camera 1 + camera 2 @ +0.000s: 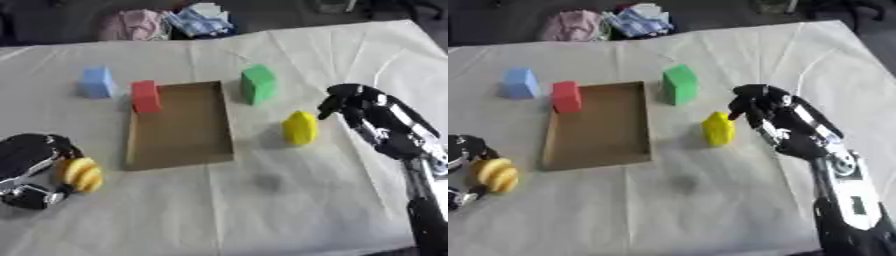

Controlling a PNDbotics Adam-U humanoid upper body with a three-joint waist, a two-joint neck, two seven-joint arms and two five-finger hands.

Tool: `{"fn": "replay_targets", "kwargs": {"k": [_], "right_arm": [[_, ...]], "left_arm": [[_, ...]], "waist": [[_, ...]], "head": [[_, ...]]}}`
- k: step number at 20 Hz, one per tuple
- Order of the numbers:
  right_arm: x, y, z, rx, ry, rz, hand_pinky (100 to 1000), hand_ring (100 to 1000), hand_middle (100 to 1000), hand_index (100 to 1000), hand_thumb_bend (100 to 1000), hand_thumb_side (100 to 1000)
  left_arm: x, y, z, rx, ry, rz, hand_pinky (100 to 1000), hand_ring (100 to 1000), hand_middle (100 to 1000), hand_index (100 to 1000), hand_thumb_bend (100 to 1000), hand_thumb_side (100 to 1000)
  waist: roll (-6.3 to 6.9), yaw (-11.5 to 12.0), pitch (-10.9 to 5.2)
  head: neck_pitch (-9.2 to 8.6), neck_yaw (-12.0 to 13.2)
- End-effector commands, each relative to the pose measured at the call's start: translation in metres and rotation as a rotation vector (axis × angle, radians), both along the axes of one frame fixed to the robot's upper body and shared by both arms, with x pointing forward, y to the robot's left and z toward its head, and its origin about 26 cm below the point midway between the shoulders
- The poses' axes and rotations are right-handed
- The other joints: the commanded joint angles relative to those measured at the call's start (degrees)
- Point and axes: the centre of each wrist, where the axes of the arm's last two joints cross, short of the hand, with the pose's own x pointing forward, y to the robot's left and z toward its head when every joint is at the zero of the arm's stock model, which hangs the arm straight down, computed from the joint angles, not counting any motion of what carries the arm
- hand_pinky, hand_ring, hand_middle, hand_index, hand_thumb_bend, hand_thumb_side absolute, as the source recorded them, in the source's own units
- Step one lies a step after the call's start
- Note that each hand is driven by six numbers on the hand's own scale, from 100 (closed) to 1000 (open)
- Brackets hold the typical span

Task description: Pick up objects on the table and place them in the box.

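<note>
Soft, even light falls on the pale table (pixel 289 210), bright enough to show its creases without glare. The blocks cast short, faint shadows, and a dim grey smudge lies near the front edge. Everything is slightly blurred; beyond the far edge it is dark.

left hand (pixel 458 165) cut off by left edge, heaped cloths (pixel 166 22) blurred

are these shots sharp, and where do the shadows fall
Left eye view: soft throughout, edges of the yellow block and right hand smeared; faint shadow left of the block on the white cloth. Right eye view: equally soft; even light, no glare, the shallow brown cardboard box darker inside.
</note>
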Motion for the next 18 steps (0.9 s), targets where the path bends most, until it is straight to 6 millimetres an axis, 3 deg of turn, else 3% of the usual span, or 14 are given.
{"fn": "replay_targets", "kwargs": {"k": [1,6,14,18], "right_arm": [[0.002,-0.002,0.009,-0.010,-0.026,0.002,843,648,655,824,100,441],[0.001,-0.003,0.009,-0.010,-0.025,-0.002,843,647,655,824,100,442],[0.001,-0.002,0.008,-0.010,-0.023,-0.001,844,648,655,824,100,441],[0.001,0.000,0.008,-0.009,-0.022,0.008,844,647,655,824,100,439]], "left_arm": [[0.002,0.001,0.010,-0.018,-0.079,-0.002,504,437,424,604,159,159],[-0.004,-0.006,0.028,-0.072,-0.134,-0.037,457,371,348,531,115,157],[-0.013,-0.032,0.085,-0.126,-0.195,-0.153,468,379,355,540,100,155],[-0.006,-0.047,0.100,-0.137,-0.186,-0.201,485,394,371,556,100,154]], "waist": [[0.60,0.0,-1.20],[0.72,0.0,-1.20],[0.82,-0.2,-1.44],[0.73,-0.8,-1.54]], "head": [[0.26,0.0],[0.26,-0.2],[0.26,-0.4],[0.26,0.0]]}}
